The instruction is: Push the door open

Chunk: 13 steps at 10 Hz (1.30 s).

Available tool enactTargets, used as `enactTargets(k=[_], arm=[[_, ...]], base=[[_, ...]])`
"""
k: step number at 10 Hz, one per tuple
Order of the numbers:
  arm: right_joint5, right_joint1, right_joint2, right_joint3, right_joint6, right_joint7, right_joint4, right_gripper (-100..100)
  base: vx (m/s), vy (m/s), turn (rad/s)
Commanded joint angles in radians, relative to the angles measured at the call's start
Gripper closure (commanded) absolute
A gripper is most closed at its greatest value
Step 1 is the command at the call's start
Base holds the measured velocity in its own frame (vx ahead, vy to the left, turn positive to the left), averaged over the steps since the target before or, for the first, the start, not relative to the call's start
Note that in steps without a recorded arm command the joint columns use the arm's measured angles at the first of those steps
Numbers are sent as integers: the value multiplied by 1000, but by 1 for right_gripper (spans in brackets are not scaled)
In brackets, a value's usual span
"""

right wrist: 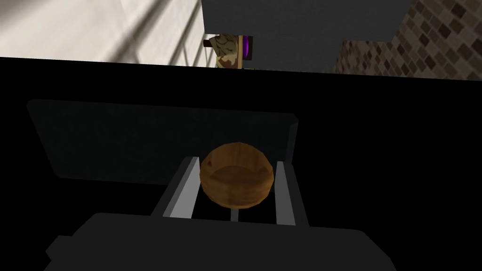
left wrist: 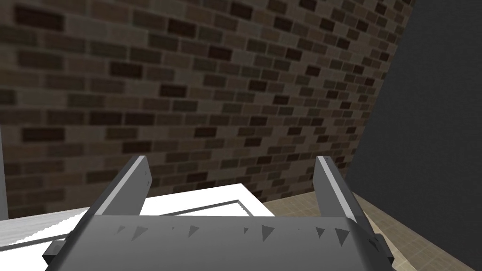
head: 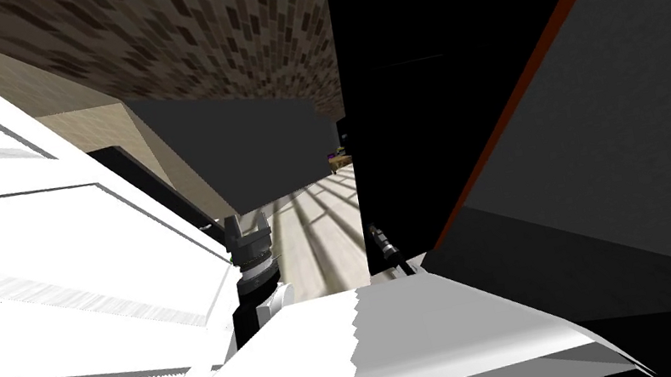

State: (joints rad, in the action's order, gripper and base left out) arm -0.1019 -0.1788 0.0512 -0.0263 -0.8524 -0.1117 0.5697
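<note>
Right gripper (right wrist: 235,162) sits clamped on the brown round knob (right wrist: 236,175), one blade on each side, so the door (right wrist: 376,141) is right at my hand. Worry: that knob looks round and slick, so a push could slide the thin blades off, or a skewed shove could jam the door. Door's near-black, with a fainter panel (right wrist: 117,141) behind the knob; past its edge beyond the knob, pale striped floor (right wrist: 94,28). Left gripper (left wrist: 233,160), away from the knob, gapes wide, empty.
</note>
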Motion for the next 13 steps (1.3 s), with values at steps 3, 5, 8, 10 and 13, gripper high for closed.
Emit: enactTargets(k=[3,5,8,10,13], arm=[[9,0,9,15,2,5,-1,100],[18,0,16,29,4,10,-1,100],[29,0,23,47,7,16,-1,100],[45,-1,32,73,11,25,-2,100],[52,-1,35,84,12,29,-2,100]], base=[[90,36,-20],[173,69,-39],[190,51,-20],[182,81,-75],[112,50,-25]])
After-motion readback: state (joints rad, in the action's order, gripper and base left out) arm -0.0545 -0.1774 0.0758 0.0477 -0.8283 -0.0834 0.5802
